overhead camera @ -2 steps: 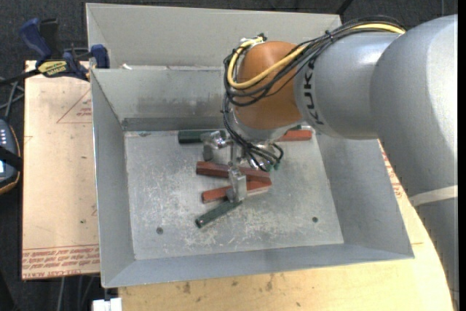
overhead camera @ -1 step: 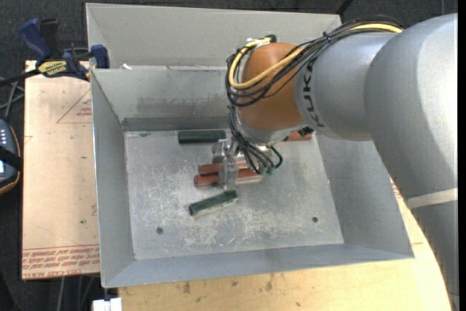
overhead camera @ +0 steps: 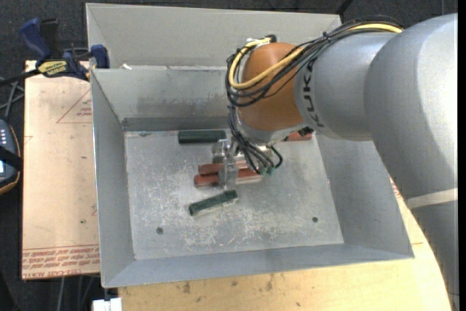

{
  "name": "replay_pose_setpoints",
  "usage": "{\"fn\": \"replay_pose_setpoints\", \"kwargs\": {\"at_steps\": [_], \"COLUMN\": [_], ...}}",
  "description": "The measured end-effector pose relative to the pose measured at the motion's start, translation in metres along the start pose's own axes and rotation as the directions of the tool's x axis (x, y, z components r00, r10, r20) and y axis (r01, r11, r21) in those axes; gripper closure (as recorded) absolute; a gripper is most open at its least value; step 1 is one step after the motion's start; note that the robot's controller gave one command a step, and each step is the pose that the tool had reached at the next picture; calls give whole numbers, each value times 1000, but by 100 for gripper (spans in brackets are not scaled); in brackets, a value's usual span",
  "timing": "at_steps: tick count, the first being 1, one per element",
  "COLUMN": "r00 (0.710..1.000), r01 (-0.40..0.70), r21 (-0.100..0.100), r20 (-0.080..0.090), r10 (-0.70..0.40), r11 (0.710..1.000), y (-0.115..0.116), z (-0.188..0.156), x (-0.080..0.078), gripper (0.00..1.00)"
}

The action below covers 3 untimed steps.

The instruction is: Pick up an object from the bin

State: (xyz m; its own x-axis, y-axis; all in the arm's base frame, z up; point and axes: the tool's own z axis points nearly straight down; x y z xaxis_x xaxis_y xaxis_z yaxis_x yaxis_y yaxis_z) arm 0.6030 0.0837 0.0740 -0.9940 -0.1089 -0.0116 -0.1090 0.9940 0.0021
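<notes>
My gripper hangs low over the middle of the bin, its metal fingers coming down onto a reddish-brown block that lies flat on the floor. The block shows on both sides of the fingers, which stand around its middle. Just in front of it lies a dark green bar, slanted. A second dark green bar rests near the back wall, left of the gripper. A small red piece peeks out from under the arm at the right.
The orange cover and cables of the arm hang over the bin's back right part. Bare floor with light scuffing spreads to the left and front of the gripper.
</notes>
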Motion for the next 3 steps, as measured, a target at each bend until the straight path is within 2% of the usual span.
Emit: {"fn": "replay_pose_setpoints", "kwargs": {"at_steps": [2,3], "r00": [1000,1000], "r01": [1,1], "r21": [1,1], "r20": [-16,-11], "r10": [-1,-1], "r11": [1000,1000], "y": [0,0], "z": [-18,-38], "x": [4,2], "gripper": [100,100]}}
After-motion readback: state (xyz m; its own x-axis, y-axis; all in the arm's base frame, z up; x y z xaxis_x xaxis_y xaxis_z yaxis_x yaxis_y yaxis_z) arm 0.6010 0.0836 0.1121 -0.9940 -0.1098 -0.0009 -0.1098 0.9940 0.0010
